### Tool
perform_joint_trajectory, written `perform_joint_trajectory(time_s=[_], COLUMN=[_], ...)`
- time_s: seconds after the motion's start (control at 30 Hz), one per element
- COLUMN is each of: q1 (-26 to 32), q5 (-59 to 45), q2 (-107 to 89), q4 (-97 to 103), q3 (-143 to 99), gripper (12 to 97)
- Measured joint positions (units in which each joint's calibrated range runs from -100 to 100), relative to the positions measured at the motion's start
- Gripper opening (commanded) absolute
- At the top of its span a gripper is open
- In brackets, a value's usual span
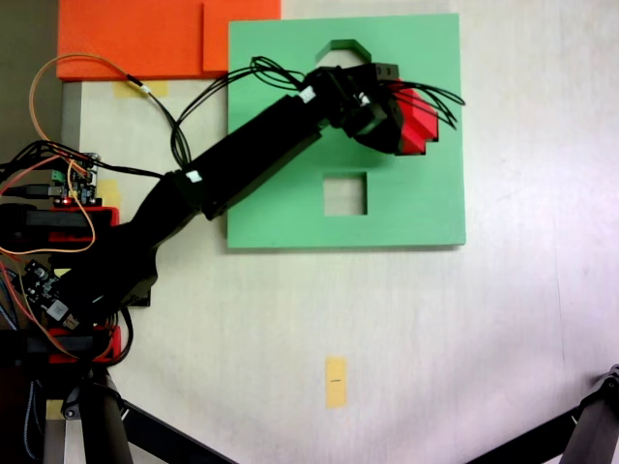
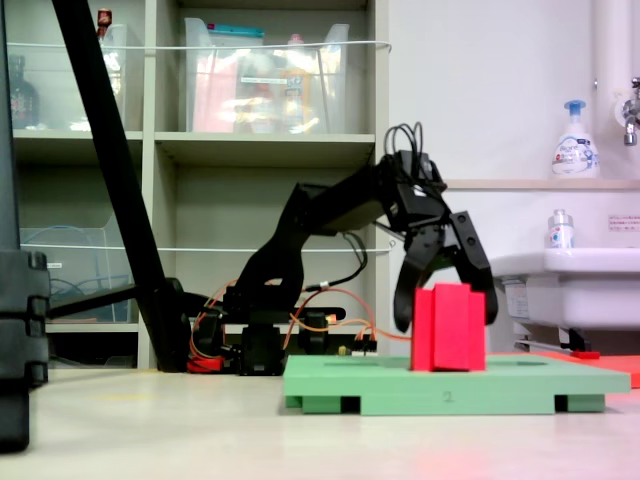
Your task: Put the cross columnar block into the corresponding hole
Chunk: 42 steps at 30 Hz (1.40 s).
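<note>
In a fixed view from table level, the black gripper (image 2: 445, 310) of the hobby arm hangs above the small bright red plus-shaped foam block (image 2: 448, 328), its two jaws partly closed against either side of the block, so it is gripping the red foam. The block stands upright on the green square foam board (image 2: 440, 385), its long axis vertical and its plus-shaped end face turned up; most of its height rises above the board's top, though whether its foot sits a little way down in the plus-shaped cutout or merely rests on the surface I cannot tell. In the fixed view from above, the gripper (image 1: 411, 121) and wrist cover much of the block (image 1: 421, 121), which lies toward the board's (image 1: 290, 213) right side, above and to the right of the square cutout (image 1: 345, 193) and below and to the right of the octagonal cutout (image 1: 343, 48); the plus-shaped hole itself is hidden beneath it. Judging by this, the block stands where its hole should be, and the gripping jaws suit either releasing it or pressing it down.
</note>
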Motion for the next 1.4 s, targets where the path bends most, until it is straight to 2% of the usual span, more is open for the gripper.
perform_joint_trajectory(time_s=[0.5, 0.63, 0.73, 0.83, 0.9, 1.07, 1.2, 1.4], q1=[-1.4, -1.4, -1.4, -1.3, -0.9, -0.4, -0.2, -0.1], q5=[0.3, 0.3, 0.6, 1.1, 1.1, 0.6, -2.0, -14.9], q2=[7.5, 7.7, 8.3, 7.0, 4.5, -7.5, -26.5, -60.9], q4=[2.3, 2.3, 2.3, 1.7, 0.6, -5.3, -9.1, -12.6], q3=[3.9, 4.0, 4.3, 3.4, 3.2, 2.8, 2.7, 2.8], gripper=[44.0, 54.2, 69.9, 81.5, 82.1, 82.1, 82.0, 81.5])
